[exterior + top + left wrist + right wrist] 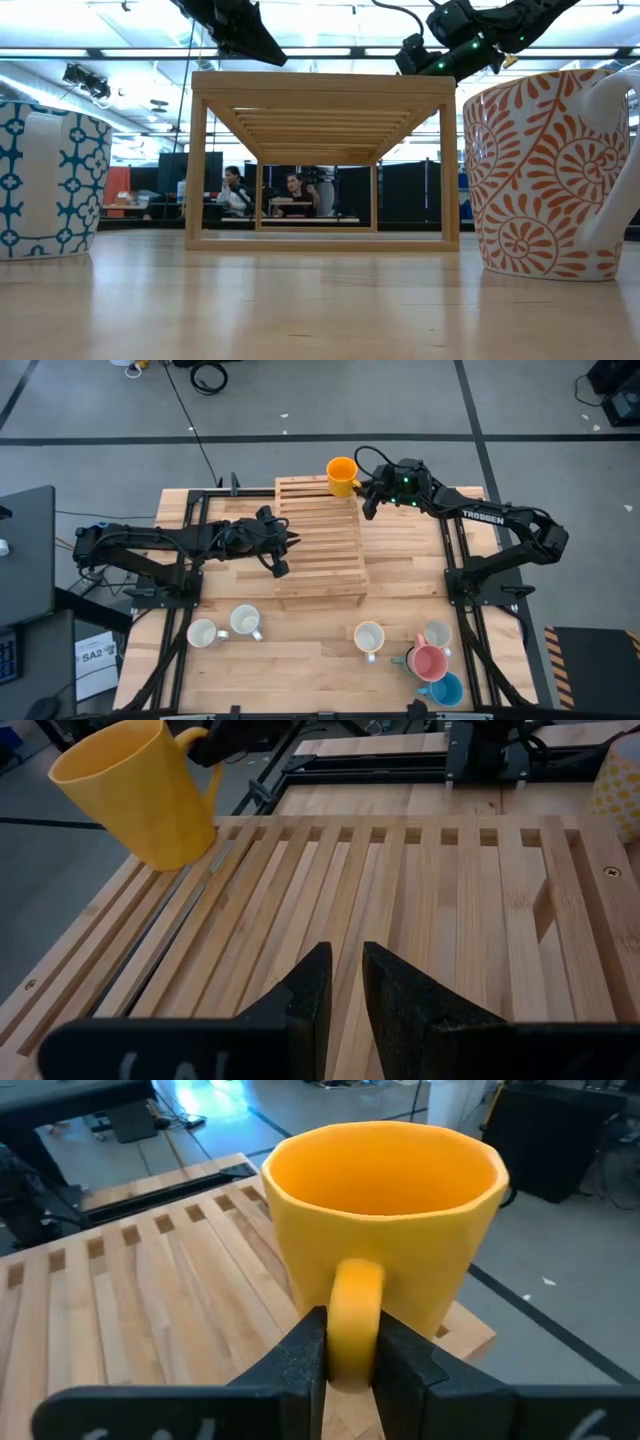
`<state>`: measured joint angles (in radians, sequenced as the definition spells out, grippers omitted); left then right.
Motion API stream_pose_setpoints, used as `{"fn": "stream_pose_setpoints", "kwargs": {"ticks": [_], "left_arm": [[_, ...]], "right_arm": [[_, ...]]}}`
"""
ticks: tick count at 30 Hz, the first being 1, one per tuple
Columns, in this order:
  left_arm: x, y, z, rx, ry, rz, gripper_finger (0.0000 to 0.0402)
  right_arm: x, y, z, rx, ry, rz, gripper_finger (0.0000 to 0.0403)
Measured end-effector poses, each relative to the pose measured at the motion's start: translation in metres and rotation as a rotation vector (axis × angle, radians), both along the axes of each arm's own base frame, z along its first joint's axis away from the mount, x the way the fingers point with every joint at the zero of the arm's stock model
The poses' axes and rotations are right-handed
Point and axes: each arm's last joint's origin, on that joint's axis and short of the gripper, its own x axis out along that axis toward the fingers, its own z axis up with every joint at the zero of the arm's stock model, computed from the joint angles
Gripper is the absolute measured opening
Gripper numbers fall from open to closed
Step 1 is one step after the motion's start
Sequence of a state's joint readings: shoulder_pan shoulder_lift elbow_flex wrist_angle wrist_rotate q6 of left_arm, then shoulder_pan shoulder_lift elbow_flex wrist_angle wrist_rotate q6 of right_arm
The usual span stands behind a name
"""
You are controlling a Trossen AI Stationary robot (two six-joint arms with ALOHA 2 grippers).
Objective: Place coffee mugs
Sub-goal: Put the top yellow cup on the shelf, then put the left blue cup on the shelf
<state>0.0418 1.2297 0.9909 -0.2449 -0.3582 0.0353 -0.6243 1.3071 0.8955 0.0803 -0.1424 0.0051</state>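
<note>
An orange mug [342, 475] is at the far right corner of the wooden slatted rack [320, 540], open end up and tilted in the left wrist view [140, 790]. My right gripper [352, 1345] is shut on its handle. My left gripper [346, 970] hovers above the rack's left part [284, 555], fingers almost together with nothing between them. Several other mugs stand along the table's near edge: white ones [203, 633] [245, 621] [369, 637], a pink one [428, 661] and a blue one [445, 689]. My right gripper pinches the mug's handle [355, 1300] between its two fingers, one on each flat side of the loop. The fingers come nearly level from the table's right side. The mug is tilted over the rack's corner; whether its base touches the slats I cannot tell.
The rack stands raised on legs in the table's middle [320, 160]. Close to the low camera stand a blue-patterned mug [50, 180] and an orange-patterned mug [550, 175]. Black arm frames [180, 575] [470, 575] flank the rack. People sit in the room behind.
</note>
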Motion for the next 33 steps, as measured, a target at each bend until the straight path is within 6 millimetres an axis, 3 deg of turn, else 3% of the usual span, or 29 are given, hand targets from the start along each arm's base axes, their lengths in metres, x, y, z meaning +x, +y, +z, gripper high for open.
{"fn": "stream_pose_setpoints", "kwargs": {"ticks": [21, 33], "left_arm": [[0.0001, -0.0001, -0.0002, 0.000, 0.001, -0.001, 0.0066], [0.0006, -0.0016, -0.0005, -0.051, -0.012, -0.033, 0.0066]], "right_arm": [[0.0002, 0.0004, 0.0001, 0.007, -0.005, 0.015, 0.0187], [-0.0051, 0.0043, 0.0086, -0.010, -0.025, 0.016, 0.0197]]}}
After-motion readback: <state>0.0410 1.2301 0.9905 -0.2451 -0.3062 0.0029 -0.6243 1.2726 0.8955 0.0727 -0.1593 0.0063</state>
